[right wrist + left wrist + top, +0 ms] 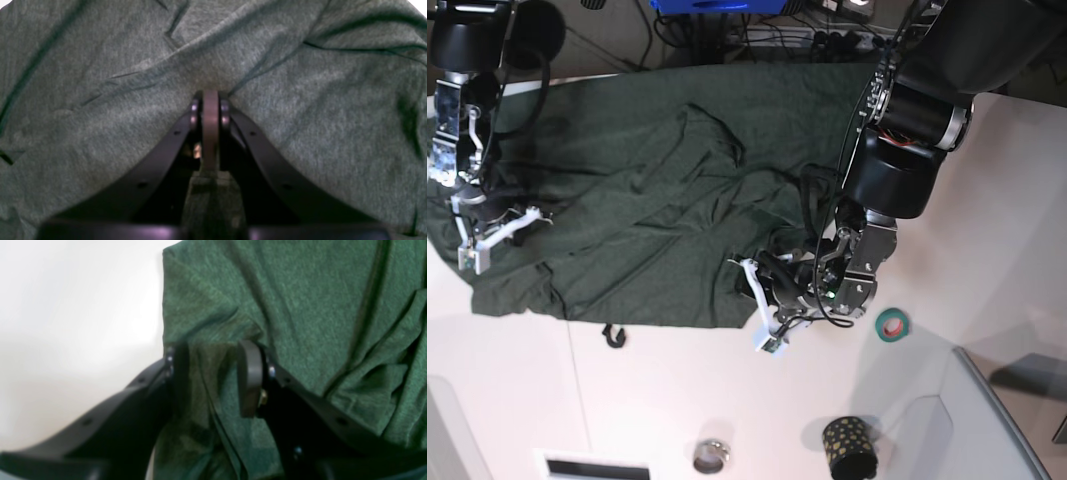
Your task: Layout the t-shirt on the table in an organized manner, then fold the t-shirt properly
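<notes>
Left gripper (213, 373) jaws stood apart over the dark green fabric t-shirt (300, 306); the right gripper (210, 110), at nine o'clock, pinched cloth and risked dragging wrinkles.

A robotics lab: two black arms work over a white table (987, 250), cables and a power strip (812, 38) lie beyond the left gripper (762, 310), a green tape roll (890, 324) just beside it.

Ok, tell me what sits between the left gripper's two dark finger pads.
In the left wrist view, a fold of the dark green fabric t-shirt lies between the left gripper's parted jaws, at the shirt's edge.
</notes>
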Robot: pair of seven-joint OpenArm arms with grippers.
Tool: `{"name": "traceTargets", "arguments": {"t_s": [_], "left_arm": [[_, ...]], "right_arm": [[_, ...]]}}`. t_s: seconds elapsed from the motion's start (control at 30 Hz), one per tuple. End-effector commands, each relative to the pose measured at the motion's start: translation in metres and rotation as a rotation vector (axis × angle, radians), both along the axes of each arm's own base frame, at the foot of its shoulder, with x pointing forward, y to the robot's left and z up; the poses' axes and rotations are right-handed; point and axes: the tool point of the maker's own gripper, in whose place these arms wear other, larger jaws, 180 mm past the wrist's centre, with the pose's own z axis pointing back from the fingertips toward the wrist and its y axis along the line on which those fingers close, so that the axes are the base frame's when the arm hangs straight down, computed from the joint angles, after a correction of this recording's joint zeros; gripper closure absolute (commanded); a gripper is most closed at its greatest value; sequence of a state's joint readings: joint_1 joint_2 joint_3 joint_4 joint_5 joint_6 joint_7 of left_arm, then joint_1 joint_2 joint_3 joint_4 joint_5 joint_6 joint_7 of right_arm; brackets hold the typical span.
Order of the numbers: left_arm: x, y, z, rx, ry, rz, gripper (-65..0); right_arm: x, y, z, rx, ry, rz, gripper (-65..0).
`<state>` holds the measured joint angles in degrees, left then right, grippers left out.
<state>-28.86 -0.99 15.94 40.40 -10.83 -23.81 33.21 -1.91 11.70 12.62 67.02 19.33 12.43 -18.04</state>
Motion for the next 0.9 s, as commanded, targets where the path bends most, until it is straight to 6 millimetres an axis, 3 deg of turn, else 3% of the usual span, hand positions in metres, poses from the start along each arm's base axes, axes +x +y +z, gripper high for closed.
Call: {"name": "traceTargets", "arguments": {"t_s": [0.0,0.13,0.4,0.47,0.6,0.87], "left_arm": [[0.015,-0.003,0.014,-0.024,-0.039,0.008,-22.1],[0.008,0.000,0.002,-0.016,-0.001,0.017,-22.1],[0.009,0.000,0.004,-0.016,-0.005,0.016,-21.9],[0.010,-0.001,0.004,-0.018,-0.007,0.016,-19.4],[0.011,-0.002,0.006,-0.019,-0.010,0.015,-8.2],[0.011,-0.002,0.006,-0.019,-0.010,0.015,-5.9]], "right_arm": [[0.013,-0.007,0.014,-0.013,-0.053,-0.002,-0.3],[0.013,-0.007,0.015,-0.013,-0.053,-0.004,-0.3],[0.013,-0.007,0.015,-0.013,-0.053,-0.004,-0.3],[0.013,-0.007,0.015,-0.013,-0.053,-0.004,-0.3],[0.013,-0.008,0.015,-0.013,-0.054,-0.005,-0.3],[0.013,-0.007,0.015,-0.013,-0.053,-0.004,-0.3]]}}
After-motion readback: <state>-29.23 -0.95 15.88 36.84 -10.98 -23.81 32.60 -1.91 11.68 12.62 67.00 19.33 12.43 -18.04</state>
